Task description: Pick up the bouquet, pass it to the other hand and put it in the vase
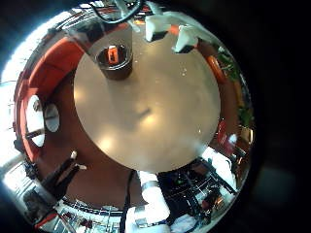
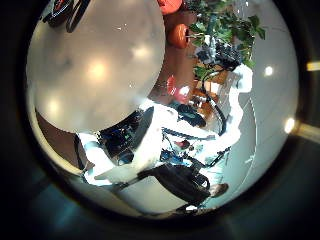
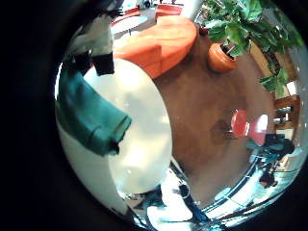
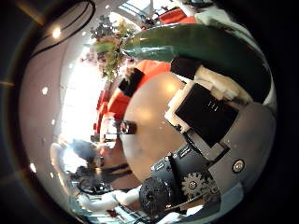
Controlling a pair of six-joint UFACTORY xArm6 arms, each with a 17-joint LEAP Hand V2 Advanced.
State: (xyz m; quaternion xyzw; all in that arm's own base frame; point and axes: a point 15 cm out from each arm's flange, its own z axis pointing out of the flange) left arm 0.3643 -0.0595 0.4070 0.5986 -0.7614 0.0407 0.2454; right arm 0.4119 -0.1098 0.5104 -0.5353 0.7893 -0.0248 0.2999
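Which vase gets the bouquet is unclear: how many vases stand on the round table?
1. The clear glass vase stands near the edge of the pale round table. The right palm views hide part of the tabletop, so another may be hidden.

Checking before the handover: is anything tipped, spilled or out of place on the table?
Nothing stands out. The vase stands upright on the round table, with no spill around it. The bouquet is off the table, close to the right hand.

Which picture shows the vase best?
The left little finger side palm view: the vase stands whole on the round table. The right thumb side palm view shows it tiny, far off. I cannot pick it out in the other two.
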